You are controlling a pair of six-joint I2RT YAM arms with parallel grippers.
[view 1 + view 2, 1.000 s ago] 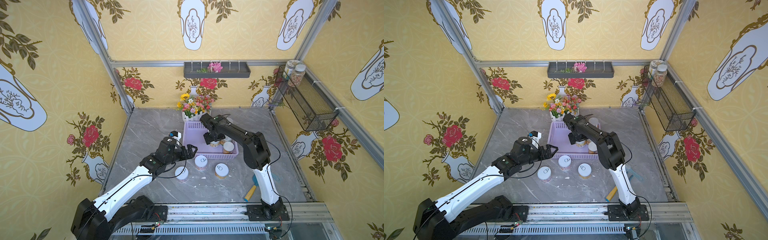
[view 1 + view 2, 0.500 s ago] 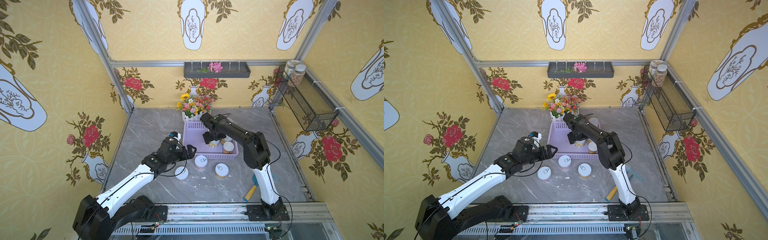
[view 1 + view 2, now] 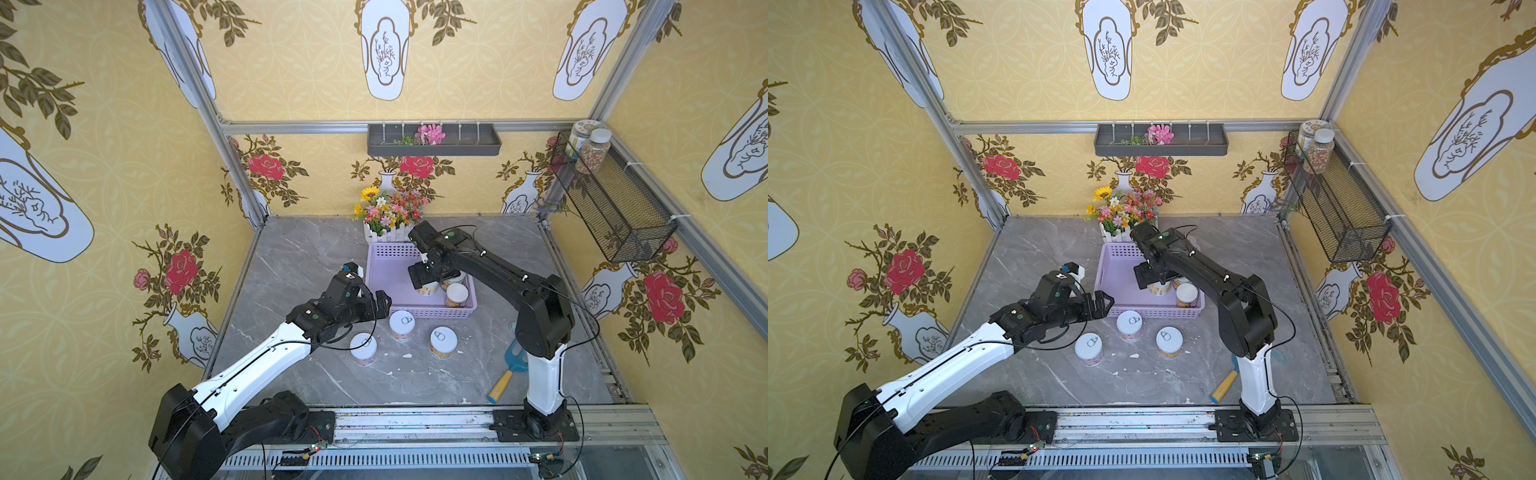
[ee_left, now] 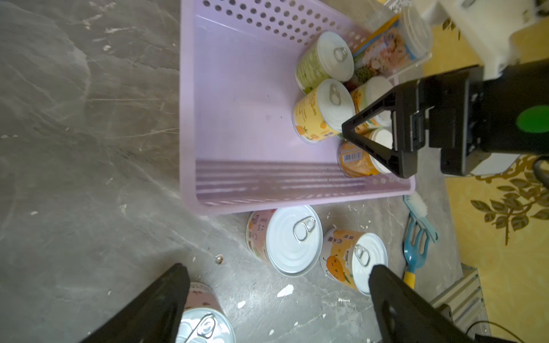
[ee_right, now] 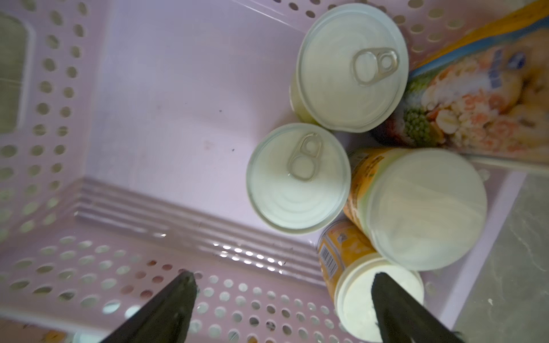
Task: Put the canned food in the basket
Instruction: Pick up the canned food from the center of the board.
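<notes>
Both top views: the basket [image 3: 388, 272] [image 3: 1121, 286] sits on the grey table [image 3: 299, 257], just in front of a flower box [image 3: 386, 236]. My right gripper [image 3: 424, 280] hangs over the basket's inside, by the cans [image 3: 428, 288] grouped at the end nearest my right arm; a white-lidded can [image 3: 456, 292] stands just beside it, clear of the fingers. My left gripper [image 3: 380, 300] hovers outside the basket's near corner, above the table. Three pull-tab cans [image 3: 402, 324] stand upright on the table in front of the basket's near wall, outside it. A blue tool with a yellow handle [image 3: 500, 384] lies near my right arm's base. Left wrist view: my left gripper's fingers [image 4: 160, 300] stand wide apart with nothing between them; below lie the three table cans, one [image 4: 292, 240] just beside the basket wall. Right wrist view: my right gripper's fingers [image 5: 166, 306] are spread wide and grip nothing; the perforated wall shows beneath them. Inside the basket, five cans bunched in one corner: two pull-tab tops [image 5: 298, 178], two white lids [image 5: 424, 208], and one taller can [image 5: 475, 98] leaning or lying against the wall, cannot tell which
</notes>
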